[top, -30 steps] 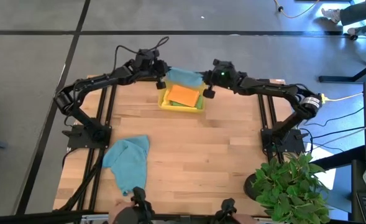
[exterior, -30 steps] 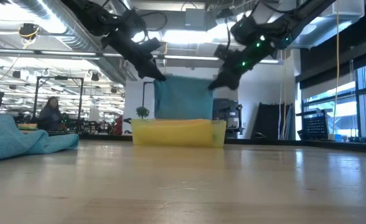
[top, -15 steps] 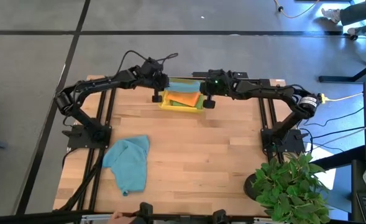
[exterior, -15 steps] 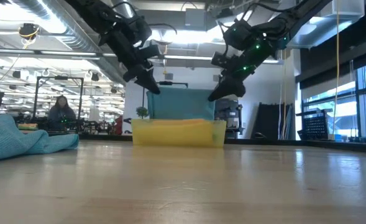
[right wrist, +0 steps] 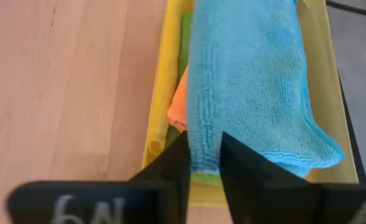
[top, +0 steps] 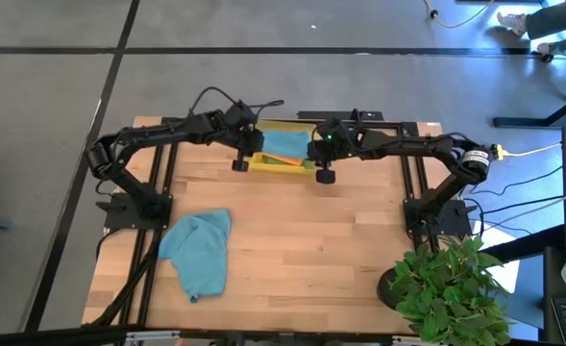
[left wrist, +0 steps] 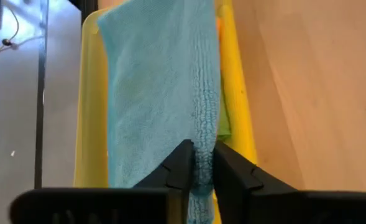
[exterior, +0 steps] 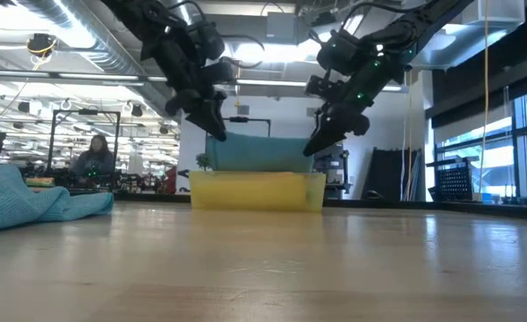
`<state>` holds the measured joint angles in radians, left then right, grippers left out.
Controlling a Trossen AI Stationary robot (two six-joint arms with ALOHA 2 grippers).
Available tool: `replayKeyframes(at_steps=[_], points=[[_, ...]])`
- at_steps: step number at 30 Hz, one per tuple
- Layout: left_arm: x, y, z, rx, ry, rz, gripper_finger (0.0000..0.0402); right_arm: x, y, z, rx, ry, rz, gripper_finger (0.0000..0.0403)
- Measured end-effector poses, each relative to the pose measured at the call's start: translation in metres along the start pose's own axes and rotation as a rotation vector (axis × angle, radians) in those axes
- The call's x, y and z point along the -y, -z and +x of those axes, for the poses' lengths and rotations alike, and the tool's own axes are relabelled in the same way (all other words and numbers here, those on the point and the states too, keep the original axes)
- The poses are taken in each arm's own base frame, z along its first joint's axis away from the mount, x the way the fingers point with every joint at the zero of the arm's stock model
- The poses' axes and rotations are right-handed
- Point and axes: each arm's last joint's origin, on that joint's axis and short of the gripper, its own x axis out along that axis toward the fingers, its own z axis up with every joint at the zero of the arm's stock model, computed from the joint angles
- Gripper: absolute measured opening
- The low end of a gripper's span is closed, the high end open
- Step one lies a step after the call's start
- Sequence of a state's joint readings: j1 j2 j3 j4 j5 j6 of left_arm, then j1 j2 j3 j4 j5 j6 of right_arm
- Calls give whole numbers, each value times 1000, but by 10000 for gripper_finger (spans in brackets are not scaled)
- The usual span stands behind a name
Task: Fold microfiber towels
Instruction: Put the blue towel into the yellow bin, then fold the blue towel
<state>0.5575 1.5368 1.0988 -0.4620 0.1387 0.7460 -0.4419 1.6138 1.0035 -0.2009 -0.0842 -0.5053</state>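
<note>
Both claws hang over the yellow tray [top: 281,165] at the far edge of the table [top: 292,250], sharing one folded teal towel [top: 284,143]. The left claw [left wrist: 198,163] pinches one end of the towel's near edge between its fingers, and the right claw [right wrist: 204,155] pinches the other end. In each wrist view the cloth sits in the narrow slot between the dark fingers, which look only lightly closed, so I judge both to be grasping the towel but about to let go.

The towel stretches from one claw straight across to the other, its long axis running along the tray's length, and its body lies just beyond both sets of fingertips, draped into the tray. Under it, beside the right claw, an orange towel [right wrist: 178,109] and a green towel [right wrist: 184,43] show at the tray's near wall.

The second teal towel [top: 198,252] lies crumpled on the table, well apart from both claws, back toward the robot's base and on the left arm's side. The left claw is clearly the nearer, so it seems the likely one to reach for it.
</note>
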Motion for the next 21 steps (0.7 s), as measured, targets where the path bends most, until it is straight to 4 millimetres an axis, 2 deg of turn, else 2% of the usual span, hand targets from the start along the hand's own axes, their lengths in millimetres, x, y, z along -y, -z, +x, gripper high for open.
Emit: replayKeyframes(at_steps=[7, 10, 14, 21], points=[[3, -2, 1, -15, 2, -13, 109, -1, 1, -2, -11, -7, 5, 171], [5, -2, -8, -47, -28, -49, 120, 0, -2, -10, 4, -1, 6, 203], [7, -8, -33, 19, -59, -103, 120, 1, -8, -28, 52, 7, 14, 215], [20, -20, -101, 326, 45, -177, 110, 0, -23, -70, 240, -76, 68, 190]])
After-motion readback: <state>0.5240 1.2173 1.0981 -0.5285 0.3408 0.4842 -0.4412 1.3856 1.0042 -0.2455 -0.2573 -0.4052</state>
